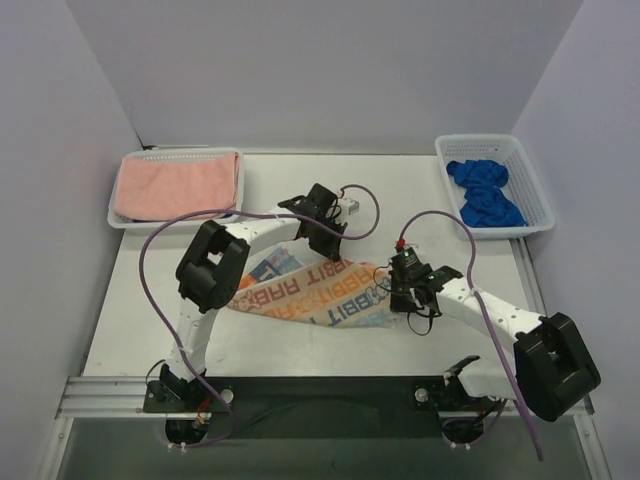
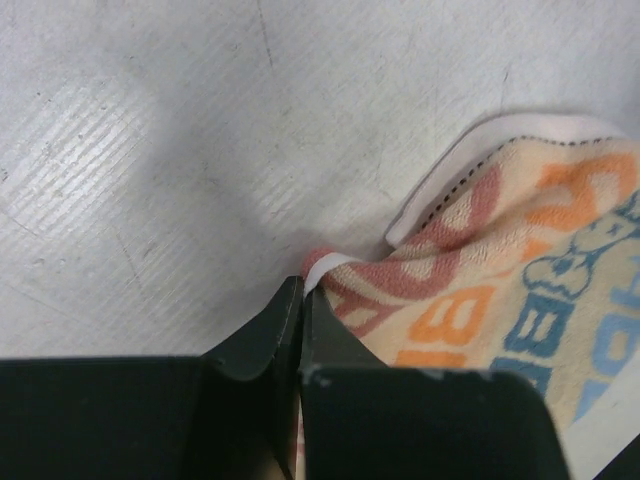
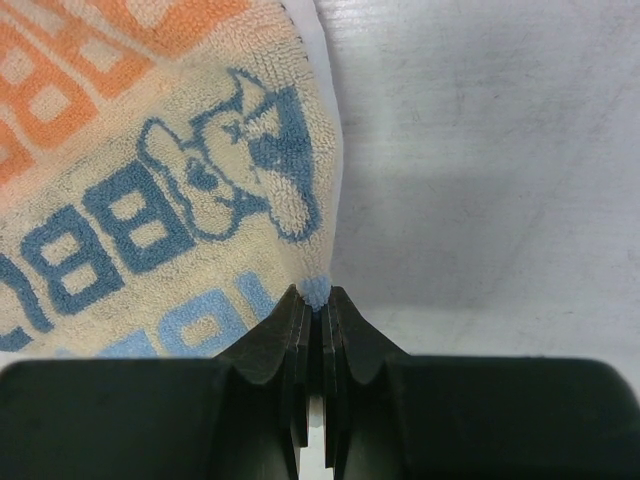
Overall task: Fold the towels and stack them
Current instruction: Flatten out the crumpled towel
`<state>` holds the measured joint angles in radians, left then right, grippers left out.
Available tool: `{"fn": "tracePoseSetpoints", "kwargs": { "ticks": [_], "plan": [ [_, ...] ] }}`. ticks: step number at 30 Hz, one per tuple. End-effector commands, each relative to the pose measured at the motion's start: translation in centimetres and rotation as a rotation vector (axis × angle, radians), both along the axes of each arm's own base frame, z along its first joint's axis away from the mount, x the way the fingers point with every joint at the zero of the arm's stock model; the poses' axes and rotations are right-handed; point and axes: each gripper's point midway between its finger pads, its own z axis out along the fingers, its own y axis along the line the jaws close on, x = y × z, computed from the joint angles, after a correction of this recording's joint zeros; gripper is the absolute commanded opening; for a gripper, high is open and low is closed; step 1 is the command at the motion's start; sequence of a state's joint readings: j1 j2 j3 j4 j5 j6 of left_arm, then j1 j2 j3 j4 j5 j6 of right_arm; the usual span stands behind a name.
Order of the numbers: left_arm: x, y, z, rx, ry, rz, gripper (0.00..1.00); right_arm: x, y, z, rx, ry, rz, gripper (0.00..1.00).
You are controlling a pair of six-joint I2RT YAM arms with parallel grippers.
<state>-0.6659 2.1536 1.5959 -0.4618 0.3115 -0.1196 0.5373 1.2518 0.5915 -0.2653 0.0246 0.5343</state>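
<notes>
The white RABBIT towel [image 1: 310, 295] lies spread on the table between the two arms, its lettering up. My left gripper [image 1: 322, 235] sits at its far edge, shut on a hemmed corner [image 2: 322, 264] of that towel [image 2: 520, 290]. At the towel's right end my right gripper [image 1: 404, 287] is shut on a blue-tipped corner [image 3: 316, 291] of the same towel [image 3: 150, 200]. A salmon-pink towel [image 1: 176, 185] lies folded in the left basket. A royal-blue towel [image 1: 485, 192] lies crumpled in the right basket.
One white mesh basket [image 1: 125, 222] stands at the back left, the other [image 1: 535, 185] at the back right. Purple cables loop over both arms. Grey walls close in the table on three sides.
</notes>
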Motion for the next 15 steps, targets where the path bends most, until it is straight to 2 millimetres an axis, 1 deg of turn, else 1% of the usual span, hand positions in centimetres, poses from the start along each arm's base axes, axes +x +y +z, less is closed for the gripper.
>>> {"fn": "tracePoseSetpoints", "kwargs": {
  "ticks": [1, 3, 4, 5, 6, 8, 9, 10, 11, 12, 13, 14, 15],
  "plan": [
    [1.4, -1.5, 2.9, -0.080, -0.073, -0.020, 0.00, 0.4, -0.7, 0.9, -0.021, -0.037, -0.013, 0.00],
    [2.5, -0.7, 4.2, -0.091, -0.097, 0.026, 0.00, 1.3, -1.0, 2.3, -0.038, -0.086, -0.007, 0.00],
    [3.2, -0.3, 6.3, -0.113, -0.134, 0.054, 0.00, 1.6, -1.8, 2.8, -0.075, -0.104, -0.018, 0.00],
    [3.7, 0.3, 7.2, -0.117, -0.153, 0.091, 0.00, 2.6, -2.0, 4.4, -0.074, -0.149, -0.024, 0.00],
    [4.6, 1.3, 10.1, -0.163, -0.181, 0.162, 0.00, 3.0, -2.5, 5.3, -0.097, -0.177, -0.013, 0.00],
    [5.9, 2.4, 13.2, -0.238, -0.233, 0.257, 0.00, 3.9, -3.5, 7.3, -0.128, -0.234, -0.019, 0.00],
    [5.8, 4.1, 15.1, -0.299, -0.218, 0.356, 0.00, 4.9, -3.6, 9.0, -0.122, -0.277, -0.030, 0.00],
    [6.3, 4.4, 16.8, -0.367, -0.247, 0.403, 0.00, 5.3, -3.9, 9.9, -0.138, -0.300, -0.010, 0.00],
    [6.1, 5.1, 17.3, -0.406, -0.243, 0.445, 0.00, 5.7, -4.2, 10.8, -0.142, -0.324, -0.010, 0.00],
    [5.1, 5.9, 16.2, -0.423, -0.196, 0.501, 0.00, 6.5, -4.1, 12.3, -0.138, -0.359, -0.008, 0.00],
    [4.5, 6.5, 18.0, -0.467, -0.232, 0.526, 0.00, 6.8, -4.2, 13.0, -0.142, -0.377, -0.005, 0.00],
    [3.9, 6.9, 18.0, -0.477, -0.227, 0.552, 0.00, 7.2, -4.2, 13.7, -0.149, -0.392, 0.011, 0.00],
    [2.9, 7.1, 18.9, -0.522, -0.204, 0.583, 0.00, 7.3, -4.0, 13.8, -0.139, -0.391, 0.023, 0.00]
  ]
}}
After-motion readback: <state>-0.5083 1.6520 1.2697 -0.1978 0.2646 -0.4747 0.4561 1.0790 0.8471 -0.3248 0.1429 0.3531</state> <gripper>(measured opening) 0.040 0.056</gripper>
